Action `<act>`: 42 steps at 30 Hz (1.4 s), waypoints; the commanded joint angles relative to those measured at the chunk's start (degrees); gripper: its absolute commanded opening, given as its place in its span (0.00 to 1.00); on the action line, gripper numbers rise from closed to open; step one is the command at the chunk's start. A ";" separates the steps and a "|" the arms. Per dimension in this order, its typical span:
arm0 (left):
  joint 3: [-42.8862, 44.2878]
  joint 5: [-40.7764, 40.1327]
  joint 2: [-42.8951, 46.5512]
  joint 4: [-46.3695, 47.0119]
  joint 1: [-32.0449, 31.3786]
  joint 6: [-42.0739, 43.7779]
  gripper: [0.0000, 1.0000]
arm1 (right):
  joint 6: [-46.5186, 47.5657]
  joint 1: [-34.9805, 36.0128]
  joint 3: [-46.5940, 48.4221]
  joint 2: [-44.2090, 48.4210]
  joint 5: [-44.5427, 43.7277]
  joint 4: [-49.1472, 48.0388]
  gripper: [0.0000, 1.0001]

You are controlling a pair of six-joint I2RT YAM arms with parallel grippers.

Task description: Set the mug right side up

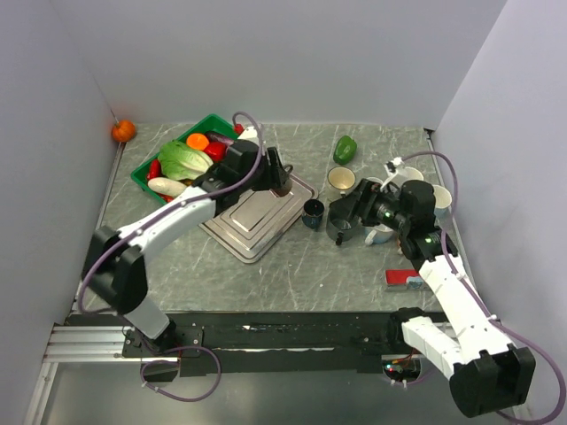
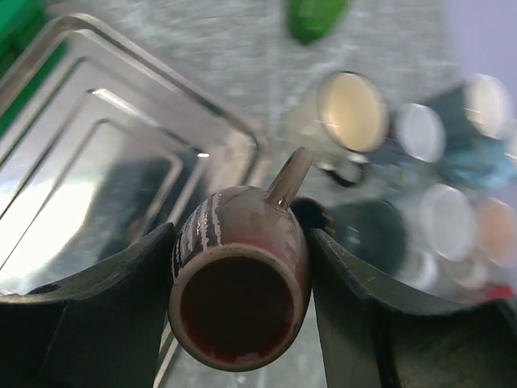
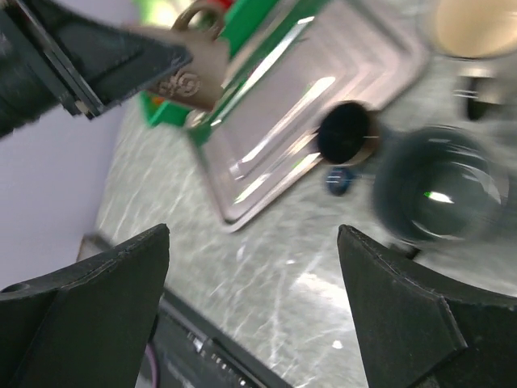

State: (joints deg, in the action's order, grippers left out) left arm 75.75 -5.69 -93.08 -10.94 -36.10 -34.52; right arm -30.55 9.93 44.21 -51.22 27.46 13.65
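Left gripper [image 1: 282,180] clamps the mug [image 2: 240,283] aloft; right gripper [image 3: 253,279] hangs open, arm extended.

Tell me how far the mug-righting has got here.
Done: the left pincer grips the brown mug in the air over the steel tray. In hand: the turn, with the mug's base facing the wrist camera. Left: set it down mouth-up and release. The right pincer hangs open, unused.

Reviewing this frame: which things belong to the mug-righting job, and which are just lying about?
Job in hand:
brown mug, gripped in the left claw

Lying about:
metal tray
green crate of vegetables
green pepper
small orange item
cream cup
small dark cup
grey mug
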 commanded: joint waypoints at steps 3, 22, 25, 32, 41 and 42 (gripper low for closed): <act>-5.34 16.49 11.41 9.08 -0.11 -0.72 0.01 | 1.19 4.48 3.08 -0.20 9.01 -15.04 0.90; -14.13 40.23 23.73 20.96 -0.38 -6.61 0.01 | 14.90 11.07 12.83 -6.26 13.76 -15.76 0.61; -14.05 40.76 23.73 20.96 -0.55 -7.05 0.01 | 14.99 11.42 12.66 -6.61 14.28 -16.81 0.59; -14.13 41.90 23.47 22.28 -0.73 -7.84 0.01 | 14.20 12.74 13.36 -8.54 15.60 -19.54 0.48; -14.75 40.07 24.26 22.19 -0.73 -8.10 0.10 | 16.04 13.88 14.68 -8.99 17.63 -18.93 0.00; -14.66 39.54 24.69 21.58 -0.73 -7.41 0.14 | 17.09 14.06 14.86 -8.72 16.75 -18.31 0.00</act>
State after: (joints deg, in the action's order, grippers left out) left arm 60.66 34.20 -70.87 5.98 -35.64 -41.91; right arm -15.88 22.74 55.64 -59.83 45.41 -3.88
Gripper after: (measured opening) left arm 0.657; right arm 0.052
